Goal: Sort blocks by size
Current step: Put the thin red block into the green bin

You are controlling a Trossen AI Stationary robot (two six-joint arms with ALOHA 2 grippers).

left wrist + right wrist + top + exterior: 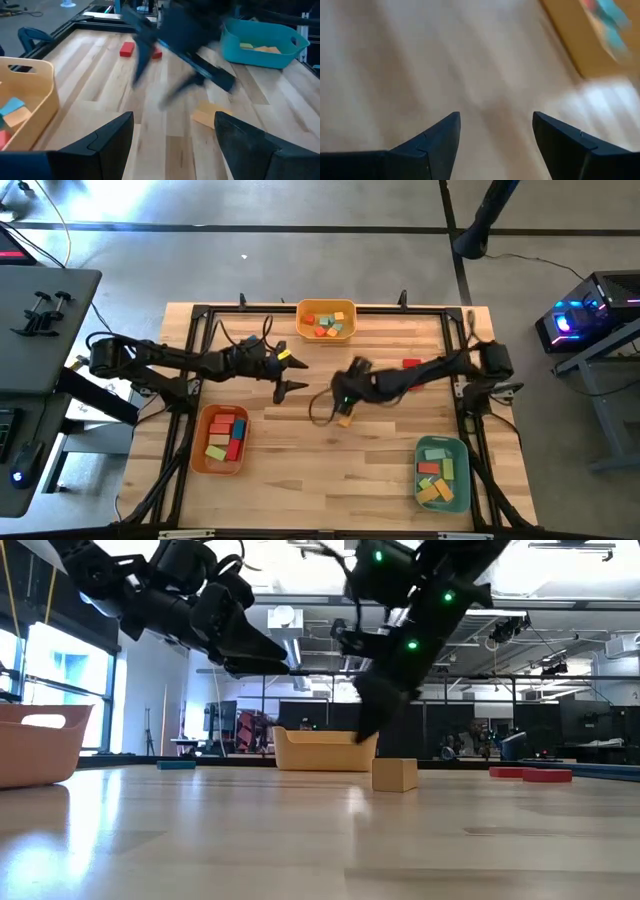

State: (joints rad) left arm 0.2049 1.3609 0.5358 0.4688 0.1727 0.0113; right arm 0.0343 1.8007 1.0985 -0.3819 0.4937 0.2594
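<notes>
Most of the sorting appears done: blocks are gathered in the yellow bin [327, 321] at the far edge of the desk [330, 480], the orange bin [221, 440] on the left and the teal bin [441, 472] on the right. At least 3 blocks are left loose: an orange block [394, 774] near the desk's middle and 2 red blocks [127, 48] toward the far right side. The right tool [338, 405] is held low, just beside the orange block, with its fingers spread apart and nothing gripped between them. The left tool [293, 374] is held raised over the desk's middle-left, also spread open and empty, pointed toward the same block.
</notes>
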